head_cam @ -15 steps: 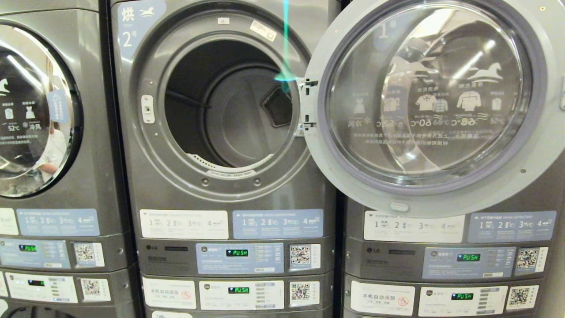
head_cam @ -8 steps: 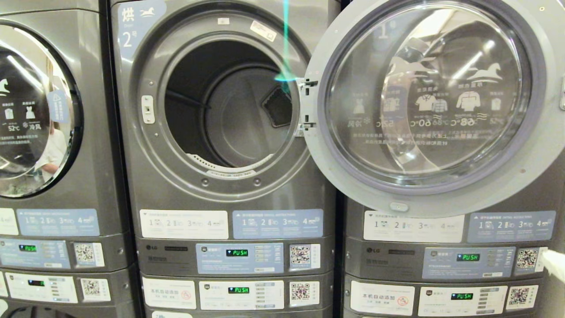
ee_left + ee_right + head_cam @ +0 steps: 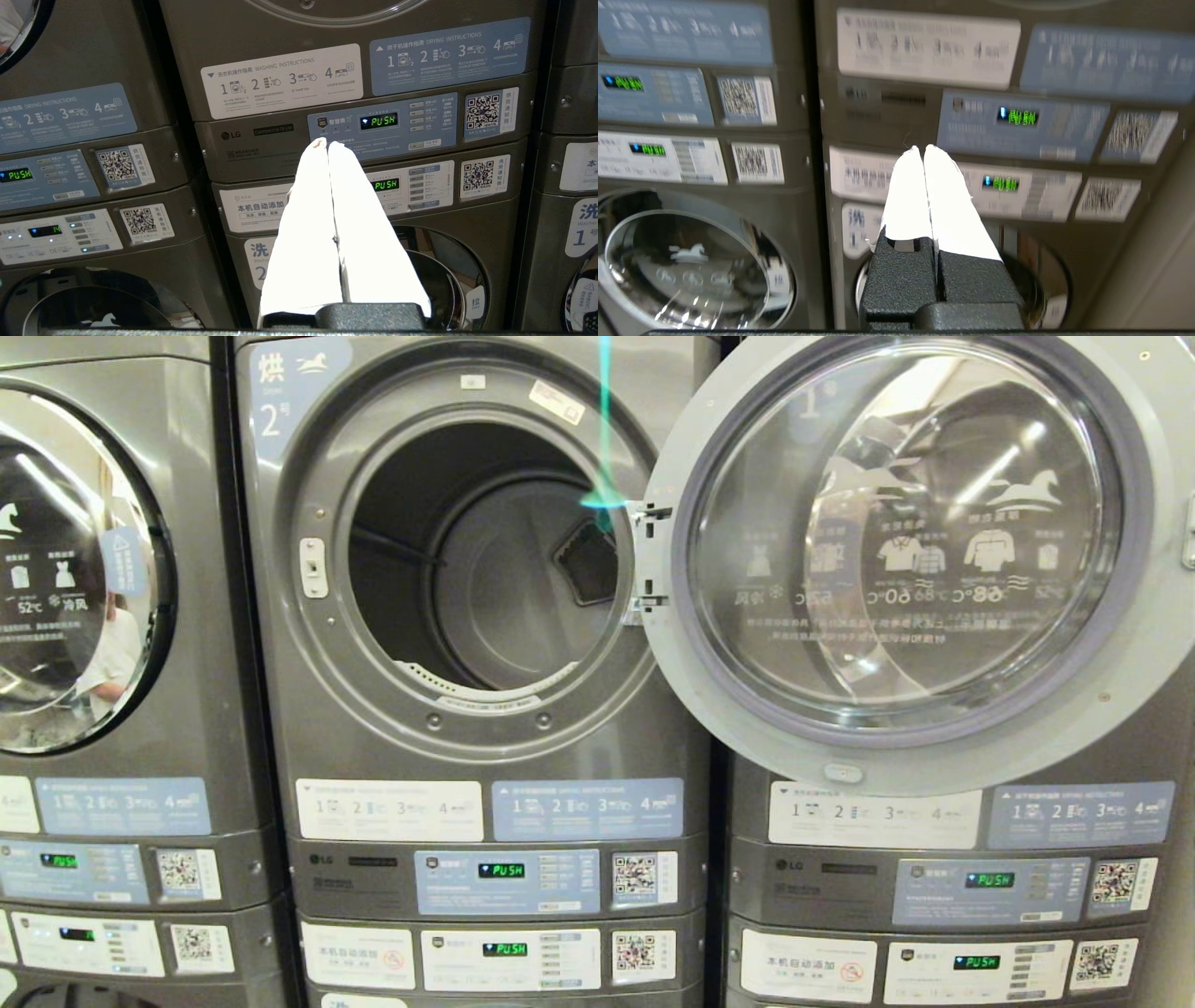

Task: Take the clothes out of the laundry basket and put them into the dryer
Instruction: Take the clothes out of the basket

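Facing a row of grey stacked laundry machines in the head view. At centre, the dryer marked 2, its round opening wide and the drum bare inside, with a dark vent patch on the back wall and no garment visible. Hinged at the right of that opening, the dryer door, swung fully out so that its glass covers the front of the neighbouring machine to the right. To the left, another machine with its door closed and a reflection in the glass. Below the opening, instruction labels, a control panel with a green PUSH readout, and a QR sticker. Neither arm within the head view. No clothes and no laundry basket visible anywhere in the three views. In the left wrist view, the left end effector held low before the control panels, white fingers pressed together at the tips, nothing between them. In the right wrist view, the right end effector likewise before the lower panels of the machine stack, white fingers together and gripping nothing, with a closed lower washer door off to one side.
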Robot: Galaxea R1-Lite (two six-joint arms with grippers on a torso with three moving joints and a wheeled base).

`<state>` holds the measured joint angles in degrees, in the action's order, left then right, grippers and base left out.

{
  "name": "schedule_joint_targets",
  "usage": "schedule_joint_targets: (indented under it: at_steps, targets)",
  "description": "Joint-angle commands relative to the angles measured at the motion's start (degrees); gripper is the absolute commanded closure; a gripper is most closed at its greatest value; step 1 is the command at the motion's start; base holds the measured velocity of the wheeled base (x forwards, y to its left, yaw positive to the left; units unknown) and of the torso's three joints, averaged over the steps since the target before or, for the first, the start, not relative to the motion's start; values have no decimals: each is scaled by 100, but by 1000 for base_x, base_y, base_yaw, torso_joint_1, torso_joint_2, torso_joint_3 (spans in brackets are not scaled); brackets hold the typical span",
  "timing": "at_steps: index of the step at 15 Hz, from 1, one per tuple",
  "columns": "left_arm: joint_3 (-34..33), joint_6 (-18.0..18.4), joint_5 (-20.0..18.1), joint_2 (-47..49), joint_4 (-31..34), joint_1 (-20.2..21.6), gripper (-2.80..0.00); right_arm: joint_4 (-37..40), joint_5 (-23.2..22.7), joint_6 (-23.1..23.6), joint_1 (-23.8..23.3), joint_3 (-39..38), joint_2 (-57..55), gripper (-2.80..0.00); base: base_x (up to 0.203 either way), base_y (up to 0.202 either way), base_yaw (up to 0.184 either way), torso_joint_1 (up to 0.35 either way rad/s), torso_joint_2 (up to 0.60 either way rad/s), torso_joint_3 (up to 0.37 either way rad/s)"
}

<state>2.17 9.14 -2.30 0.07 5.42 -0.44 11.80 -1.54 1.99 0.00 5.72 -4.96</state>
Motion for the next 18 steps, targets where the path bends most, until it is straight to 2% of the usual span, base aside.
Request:
schedule_joint_targets:
  at_steps: [1, 4, 6, 7, 9, 18]
  targets:
    - [3, 9, 1, -7, 3, 0, 0, 570, 58, -28, 0, 97, 490, 0, 0, 0, 0, 0, 0, 0]
    - [3, -27, 11, -7, 2, 0, 0, 569, 83, 109, 0, 96, 488, 0, 0, 0, 0, 0, 1, -8]
    - [8, -33, 23, -7, 8, 0, 0, 569, 54, 535, 0, 88, 488, 0, 0, 0, 0, 4, 2, -125]
    - [3, -45, 36, -7, 11, 0, 0, 561, 48, 601, 0, 88, 488, 0, 0, 0, 0, 7, 7, -163]
    - [12, -150, 72, -7, 38, 0, 0, 560, 48, 592, 0, 88, 488, 0, 0, 0, 0, 2, 1, -185]
    - [3, -132, 63, -7, 11, 0, 0, 561, 48, 548, 0, 79, 488, 0, 0, 0, 0, 3, 2, -197]
